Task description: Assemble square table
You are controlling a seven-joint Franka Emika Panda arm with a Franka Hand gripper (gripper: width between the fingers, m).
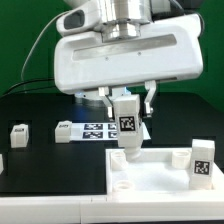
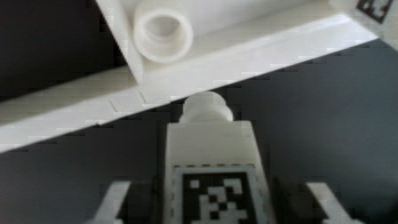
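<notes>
- On the exterior view's far left, the left leg (image 1: 18, 132) lies on the black tabletop (image 1: 45, 165), well apart from the hand (image 1: 128, 108).
- The second leg (image 1: 65, 132) lies just beside the marker board (image 1: 100, 129).
- In the middle, the hand pinches the held leg (image 1: 127, 124) upright between its fingers (image 2: 116, 203). The leg's lower tip is at the panel (image 1: 155, 180) rim, near a corner socket (image 2: 164, 35); I cannot tell whether they touch.
- The right leg (image 1: 202, 160) stands on the panel, apart from the hand.
</notes>
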